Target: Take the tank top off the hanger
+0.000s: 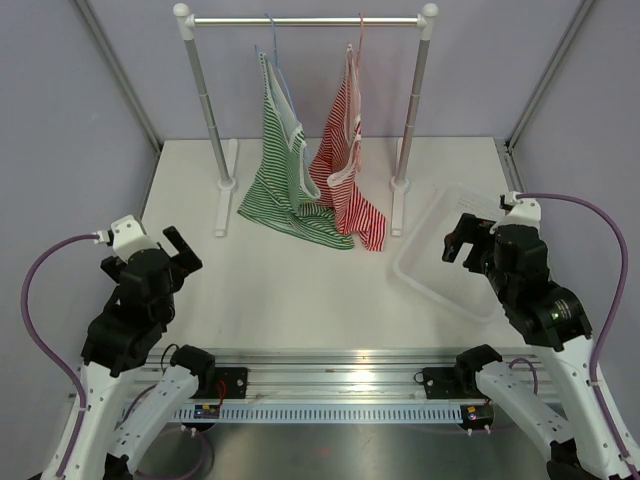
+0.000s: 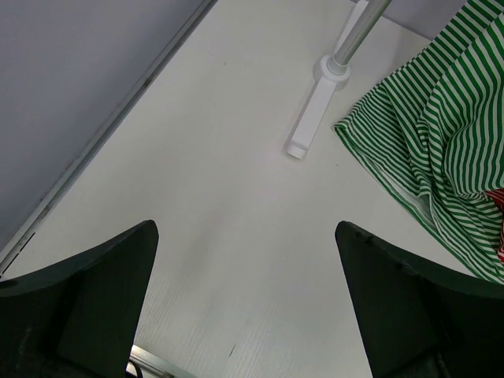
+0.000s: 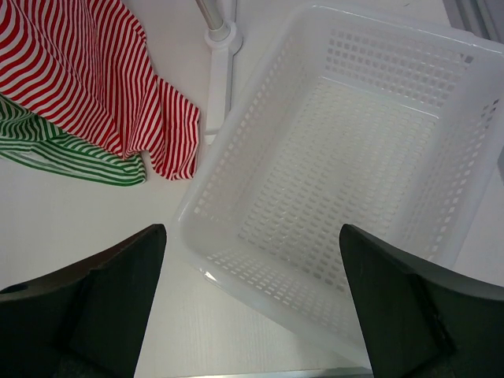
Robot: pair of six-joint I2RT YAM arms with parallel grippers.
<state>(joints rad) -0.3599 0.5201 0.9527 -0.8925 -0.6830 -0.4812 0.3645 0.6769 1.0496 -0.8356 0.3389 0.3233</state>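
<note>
The silver metal garment rail [image 1: 305, 20] stands at the far centre of the white table [image 1: 290, 290]. Two garments hang from it:

1. The green-and-white striped tank top [image 1: 280, 170] hangs on a thin blue hanger [image 1: 272, 40], to the left.
2. The red-and-white striped tank top [image 1: 345, 165] hangs on a thin pink hanger [image 1: 360, 35], to the right.

Both are long enough that their hems pool on the table and overlap there, so I judge either hem to be within reach from below. I cannot tell which top the task means. Neither has been taken off its hanger yet.

The white perforated plastic basket [image 3: 260, 110] sits right of the rail's right foot. I take it to be the drop point.

Arm pose: both arms are folded back at the near edge, well short of the garments. The left gripper [image 2: 244, 228] hovers over bare table at near left and looks toward the rail's left foot. Its fingers are spread wide and hold nothing. The right gripper [image 3: 252, 230] hovers at near right above the basket's near rim. It is equally wide and also empty.
</note>
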